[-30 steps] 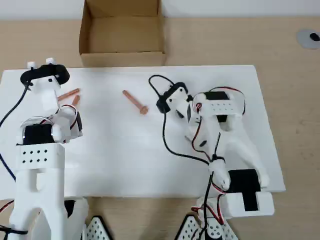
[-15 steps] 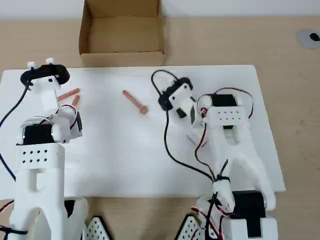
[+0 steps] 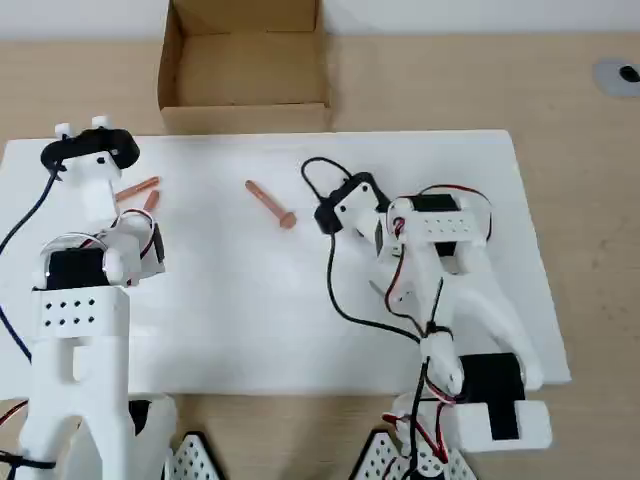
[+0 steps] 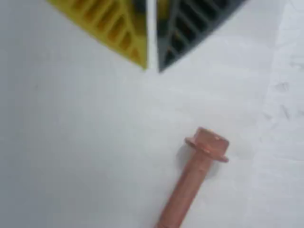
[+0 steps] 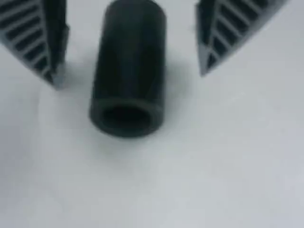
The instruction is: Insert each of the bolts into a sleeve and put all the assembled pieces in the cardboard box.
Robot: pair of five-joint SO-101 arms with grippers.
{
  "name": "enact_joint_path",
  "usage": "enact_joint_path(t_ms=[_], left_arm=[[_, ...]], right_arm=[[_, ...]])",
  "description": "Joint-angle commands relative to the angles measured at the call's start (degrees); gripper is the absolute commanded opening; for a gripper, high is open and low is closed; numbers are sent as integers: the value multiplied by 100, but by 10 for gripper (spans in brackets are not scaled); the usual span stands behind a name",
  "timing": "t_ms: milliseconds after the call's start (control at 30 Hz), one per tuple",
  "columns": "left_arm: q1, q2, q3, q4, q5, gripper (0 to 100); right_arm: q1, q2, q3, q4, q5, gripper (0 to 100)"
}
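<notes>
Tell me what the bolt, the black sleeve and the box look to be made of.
The bolt looks like metal, maybe copper-plated steel: coppery-pink, dull sheen, flanged head. The sleeve is black plastic or rubber, cannot tell which: matte, smooth, no glint. The cardboard box is plain brown cardboard, uncoated and matte.

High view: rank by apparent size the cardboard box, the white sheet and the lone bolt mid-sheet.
1. white sheet, by far the largest
2. cardboard box
3. lone bolt, the smallest

The gaps are wide enough that nearness to the camera does not change the order.
</notes>
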State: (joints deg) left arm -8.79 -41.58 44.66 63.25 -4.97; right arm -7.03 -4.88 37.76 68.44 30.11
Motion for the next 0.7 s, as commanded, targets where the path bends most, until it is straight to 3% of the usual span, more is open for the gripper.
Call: enact_joint_path(t_ms=[0, 400, 667], left_arm=[[-53, -154, -53, 9, -18, 17], [-53, -163, -53, 18, -26, 17], [-62, -163, -255, 299, -35, 17]], right_arm=[[40, 84, -57, -62, 9, 232], [48, 171, -48, -26, 202, 224], [48, 171, -48, -26, 193, 75]])
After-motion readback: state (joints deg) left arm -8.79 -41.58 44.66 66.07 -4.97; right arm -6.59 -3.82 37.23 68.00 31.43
